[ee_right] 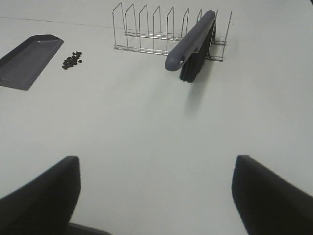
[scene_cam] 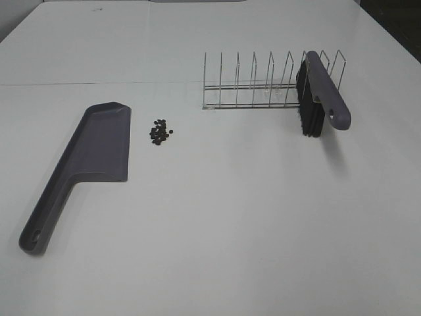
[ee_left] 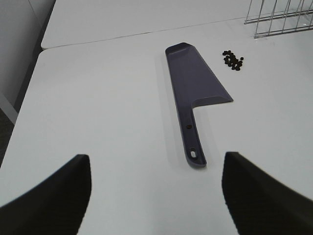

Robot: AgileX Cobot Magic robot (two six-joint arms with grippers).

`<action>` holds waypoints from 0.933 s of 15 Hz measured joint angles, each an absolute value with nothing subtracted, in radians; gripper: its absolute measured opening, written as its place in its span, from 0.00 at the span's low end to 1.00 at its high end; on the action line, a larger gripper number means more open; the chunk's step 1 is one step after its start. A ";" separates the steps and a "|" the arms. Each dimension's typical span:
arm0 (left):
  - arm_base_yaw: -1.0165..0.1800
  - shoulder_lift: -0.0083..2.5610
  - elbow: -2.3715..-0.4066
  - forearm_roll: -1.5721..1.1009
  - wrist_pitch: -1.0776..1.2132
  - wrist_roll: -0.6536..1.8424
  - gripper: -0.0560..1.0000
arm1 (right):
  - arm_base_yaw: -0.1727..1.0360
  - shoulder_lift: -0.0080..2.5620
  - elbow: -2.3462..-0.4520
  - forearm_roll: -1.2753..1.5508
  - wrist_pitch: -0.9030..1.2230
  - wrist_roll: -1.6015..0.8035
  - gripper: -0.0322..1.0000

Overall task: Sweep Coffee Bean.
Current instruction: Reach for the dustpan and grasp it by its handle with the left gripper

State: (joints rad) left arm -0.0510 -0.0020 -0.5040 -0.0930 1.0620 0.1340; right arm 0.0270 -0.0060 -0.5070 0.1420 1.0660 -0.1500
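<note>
- Tabletop point(scene_cam: 217, 224) of matte white fills almost the whole high view. A thin seam crosses it in the upper part of the frame, behind the rack.
- Room shows only at the corners: a grey strip in the upper left and a dark patch in the upper right.
- Coffee beans point(scene_cam: 159, 132) lie in one tight cluster on the bare table, left of centre in the upper half. They are tiny, dark and oval, just beside the long right edge of the dustpan and apart from it.
- Dustpan point(scene_cam: 99, 141) lies flat at the left. It is smooth grey-purple plastic, a shallow tray with low walls. It narrows to a long handle that runs to the lower left and ends in a small hole.
- Wire rack point(scene_cam: 253, 82) stands in the upper right of centre — thin shiny metal in a row of upright loops.
- Brush point(scene_cam: 327, 92) sits tilted in the right end of the rack. It has the same grey-purple handle, with dense black bristles hanging down.
- Left gripper point(ee_left: 156, 164) hangs above the table with its two black fingers spread wide and only white table between them. The dustpan handle lies ahead of it.
- Right gripper point(ee_right: 156, 164) is the same — fingers wide apart and holding nothing, well apart from the brush.
</note>
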 joint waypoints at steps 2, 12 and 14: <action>-0.051 -0.002 -0.504 -0.093 1.062 0.134 0.70 | 0.027 -0.006 -0.507 0.142 1.066 -0.150 0.72; -0.051 -0.002 -0.504 -0.093 1.062 0.134 0.70 | 0.027 -0.006 -0.507 0.142 1.066 -0.150 0.72; -0.051 -0.002 -0.504 -0.093 1.062 0.134 0.70 | 0.027 -0.006 -0.507 0.142 1.066 -0.150 0.72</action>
State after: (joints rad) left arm -0.0510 -0.0020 -0.5040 -0.0930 1.0620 0.1340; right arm 0.0270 -0.0060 -0.5070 0.1420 1.0660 -0.1500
